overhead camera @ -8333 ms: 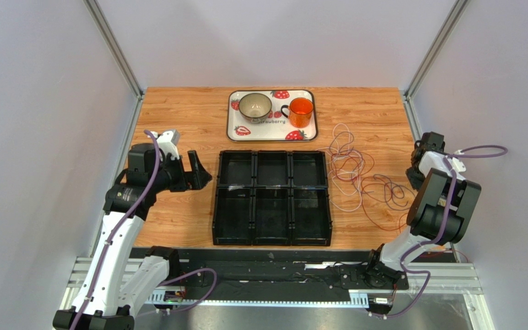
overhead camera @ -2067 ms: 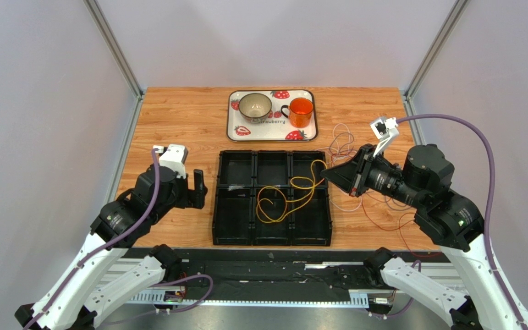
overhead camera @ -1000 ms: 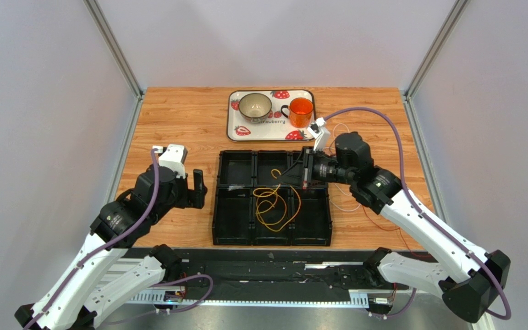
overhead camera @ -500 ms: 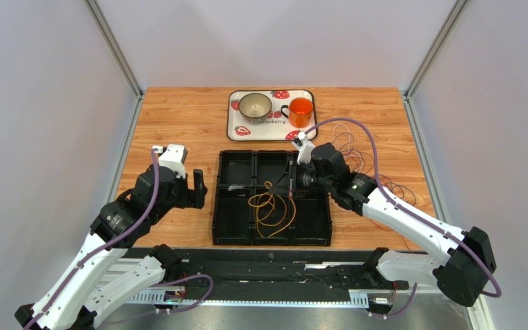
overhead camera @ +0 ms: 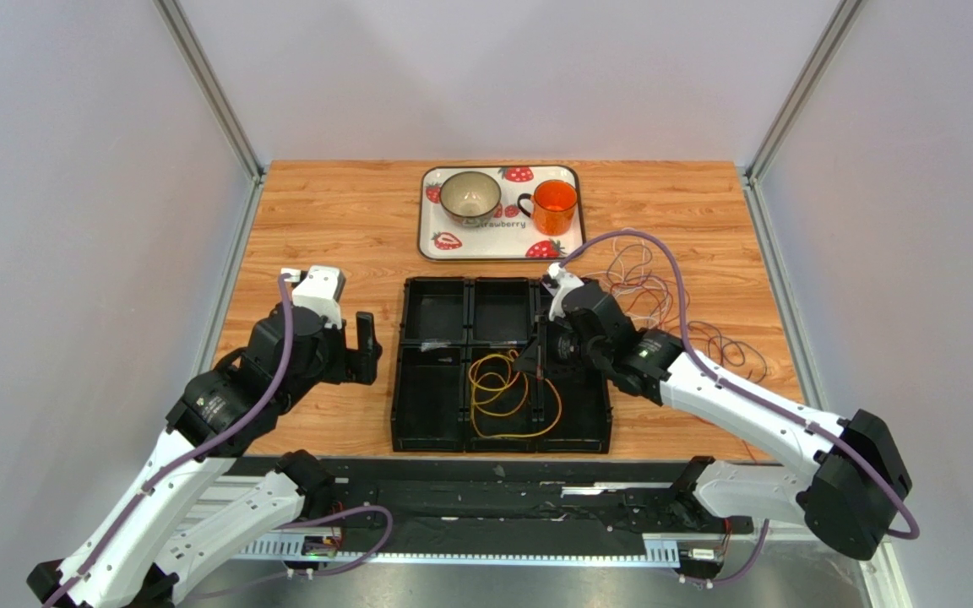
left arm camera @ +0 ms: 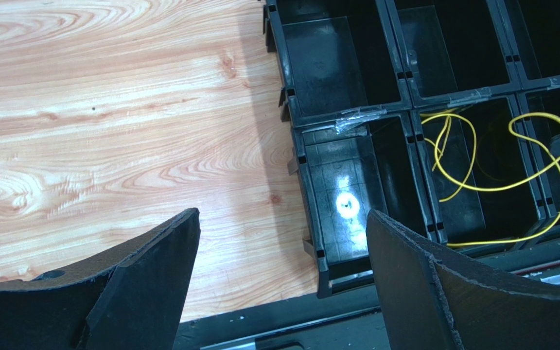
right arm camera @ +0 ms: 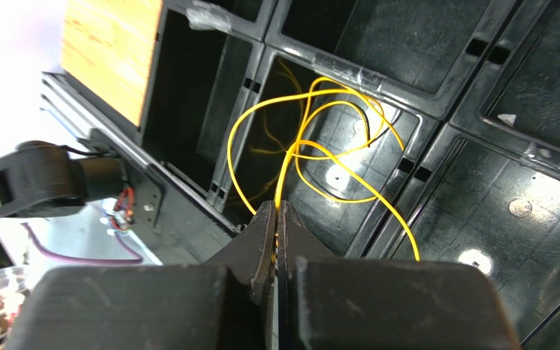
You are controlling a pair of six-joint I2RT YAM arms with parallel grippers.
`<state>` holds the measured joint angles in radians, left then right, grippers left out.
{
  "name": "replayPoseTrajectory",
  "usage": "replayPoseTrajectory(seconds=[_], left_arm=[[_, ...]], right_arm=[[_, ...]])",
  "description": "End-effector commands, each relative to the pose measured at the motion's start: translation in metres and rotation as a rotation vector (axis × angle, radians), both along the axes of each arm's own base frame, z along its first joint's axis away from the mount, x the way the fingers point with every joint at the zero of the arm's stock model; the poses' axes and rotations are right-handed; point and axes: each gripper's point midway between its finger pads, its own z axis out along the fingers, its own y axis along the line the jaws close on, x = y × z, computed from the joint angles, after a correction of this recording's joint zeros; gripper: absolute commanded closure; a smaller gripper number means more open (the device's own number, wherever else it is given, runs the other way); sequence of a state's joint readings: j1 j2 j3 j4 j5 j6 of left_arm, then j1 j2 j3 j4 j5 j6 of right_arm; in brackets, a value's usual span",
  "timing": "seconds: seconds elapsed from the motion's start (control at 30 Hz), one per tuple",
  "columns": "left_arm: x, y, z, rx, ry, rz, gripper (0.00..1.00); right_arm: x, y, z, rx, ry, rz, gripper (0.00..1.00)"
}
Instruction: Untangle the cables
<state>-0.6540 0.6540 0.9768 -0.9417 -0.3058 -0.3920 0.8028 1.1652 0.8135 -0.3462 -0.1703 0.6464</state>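
**Right gripper pinches the yellow cable over the black tray; left gripper stands open beside it**

On the left, the left gripper [overhead camera: 362, 345] hangs over the wooden table [overhead camera: 327, 215], just beside the left wall of the black tray [overhead camera: 435, 332]. Its two fingers are spread wide and there is nothing between them. The left wrist view shows only bare wood and the tray's near left compartment under the gap.

The black tray sits in the middle of the table and has six compartments in two rows of three. The yellow cable [overhead camera: 504, 380] lies in the near row. Its loops gather in the middle compartment, and one long curve crosses the divider into the near right compartment.

The right gripper [overhead camera: 537, 355] reaches in from the right and is tilted down over the divider between those two compartments. In the right wrist view its fingers [right arm camera: 265, 226] are pressed together with the yellow cable [right arm camera: 290, 164] clamped between the tips. One strand runs out from the tips into the loops below.

At the far edge of the table, a strawberry tray [overhead camera: 428, 215] holds a bowl [overhead camera: 469, 194] and an orange cup [overhead camera: 555, 203].

To the right of the black tray, the other cables [overhead camera: 641, 281] lie on the wood. They are thin reddish and pale wires in loose overlapping loops, well apart from the left gripper
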Motion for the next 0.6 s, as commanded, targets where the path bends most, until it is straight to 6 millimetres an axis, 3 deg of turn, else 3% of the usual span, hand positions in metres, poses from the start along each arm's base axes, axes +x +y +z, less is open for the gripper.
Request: replayPoseTrajectory(seconds=[0.0,0.37,0.57], left_arm=[[0.002,-0.001,0.005,-0.017,-0.020,0.009,0.08],[0.002,0.000,0.005,-0.017,-0.021,0.011,0.08],[0.002,0.000,0.005,-0.017,-0.022,0.012,0.08]], right_arm=[[-0.004,0.008,-0.015,-0.075,-0.030,0.029,1.00],[0.006,0.038,-0.043,-0.263,-0.050,0.049,1.00],[0.012,0.052,-0.052,-0.285,-0.054,0.056,1.00]])
